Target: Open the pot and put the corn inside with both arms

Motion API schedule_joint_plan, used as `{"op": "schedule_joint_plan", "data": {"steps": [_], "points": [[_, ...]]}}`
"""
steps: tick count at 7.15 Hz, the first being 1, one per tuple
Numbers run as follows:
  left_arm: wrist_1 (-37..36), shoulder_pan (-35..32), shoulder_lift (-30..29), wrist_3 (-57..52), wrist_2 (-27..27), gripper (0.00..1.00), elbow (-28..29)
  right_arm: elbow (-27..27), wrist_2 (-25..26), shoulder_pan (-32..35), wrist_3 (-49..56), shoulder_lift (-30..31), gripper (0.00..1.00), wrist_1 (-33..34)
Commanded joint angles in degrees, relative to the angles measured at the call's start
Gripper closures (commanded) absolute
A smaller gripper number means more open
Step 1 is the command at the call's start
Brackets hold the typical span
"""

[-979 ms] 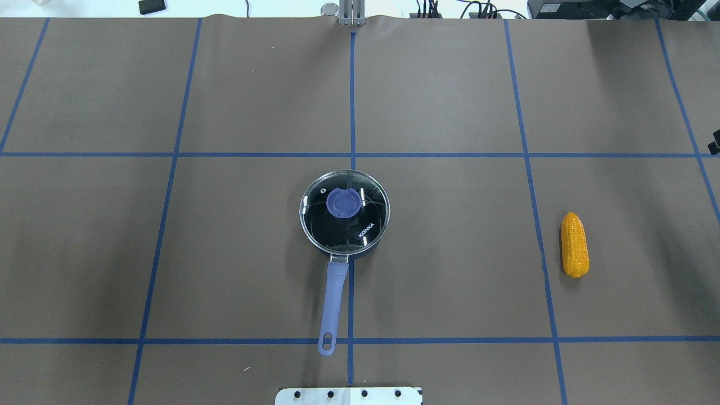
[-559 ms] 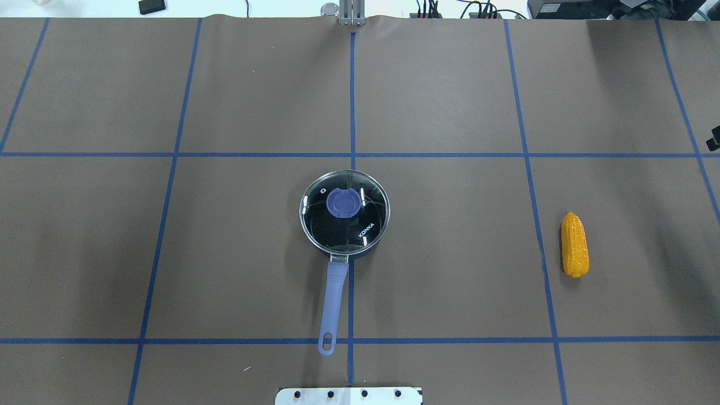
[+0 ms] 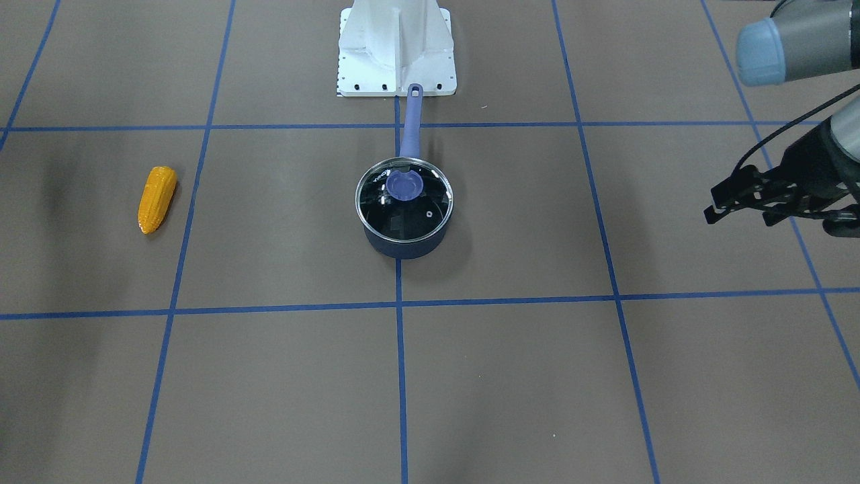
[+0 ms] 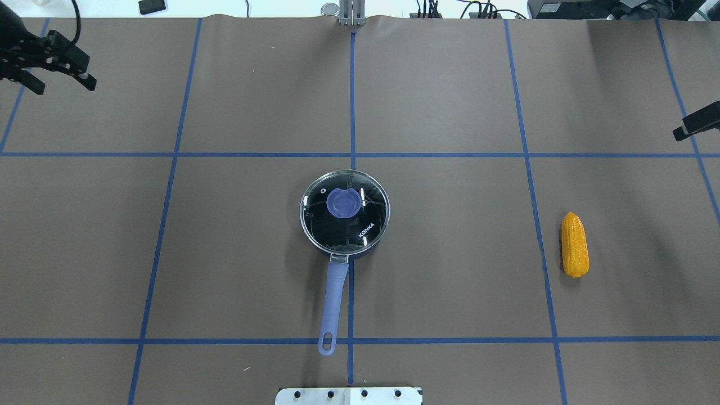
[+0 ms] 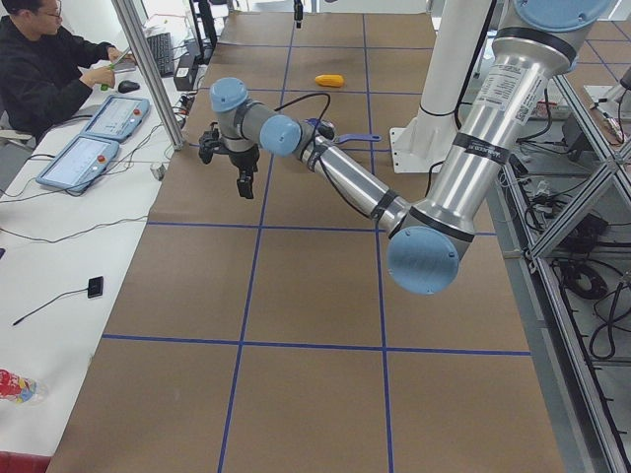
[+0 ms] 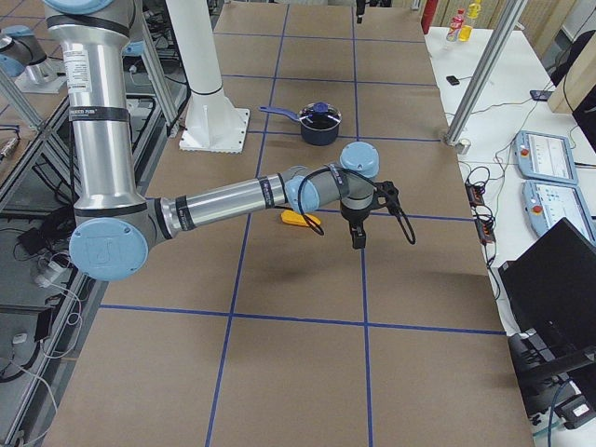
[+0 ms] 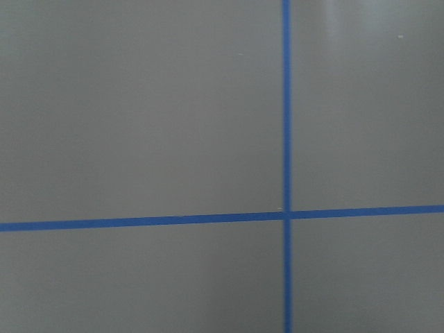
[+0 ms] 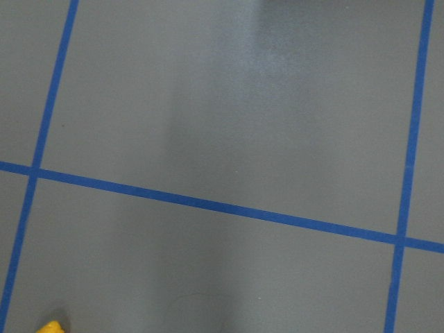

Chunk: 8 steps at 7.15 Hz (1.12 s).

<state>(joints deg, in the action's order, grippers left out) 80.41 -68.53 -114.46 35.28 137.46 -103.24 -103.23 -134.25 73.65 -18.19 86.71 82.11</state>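
Observation:
The dark navy pot (image 4: 360, 247) stands at the table's middle with its glass lid (image 4: 368, 222) on and its lavender handle (image 4: 332, 301) pointing at the robot base. It also shows in the front view (image 3: 403, 247) and the right view (image 6: 319, 130). The yellow-orange corn (image 4: 575, 245) lies far to the pot's right, also seen in the front view (image 3: 157, 199). My left gripper (image 4: 63, 84) is open and empty, high over the far left corner, far from the pot. Of my right gripper only one finger (image 4: 697, 124) shows at the right edge, beyond the corn; I cannot tell its state.
The white base mount (image 4: 349, 395) sits at the near edge behind the pot handle. Blue tape lines grid the brown table cover. Cables and boxes line the far edge. An operator (image 5: 44, 59) sits past the table's far side with control tablets (image 5: 79, 163).
My left gripper has come into the overhead view at the top left. My right gripper's finger reaches further in at the right edge. Pot, lid and corn have not moved.

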Motion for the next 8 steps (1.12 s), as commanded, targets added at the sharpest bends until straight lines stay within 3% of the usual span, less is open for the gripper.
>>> {"op": "schedule_joint_plan", "data": {"steps": [1, 3, 5, 8], "points": [[-0.5, 4.7, -5.8, 9.9, -0.2, 0.0, -0.1, -3.9, 1.7, -7.5, -9.4, 0.0, 0.0, -0.4], [-2.5, 8.7, -9.4, 13.7, -3.3, 0.0, 0.2, -4.2, 5.0, -13.6, -16.7, 0.6, 0.0, -5.9], [-8.4, 12.8, -15.0, 15.9, -6.2, 0.0, 0.4, -4.2, 5.3, -15.5, -17.9, 0.7, 0.0, -6.6], [-8.3, 20.7, -18.7, 22.2, -12.1, 0.0, 0.8, -4.3, 6.5, -17.2, -18.0, 0.5, 0.0, -6.6]]}}
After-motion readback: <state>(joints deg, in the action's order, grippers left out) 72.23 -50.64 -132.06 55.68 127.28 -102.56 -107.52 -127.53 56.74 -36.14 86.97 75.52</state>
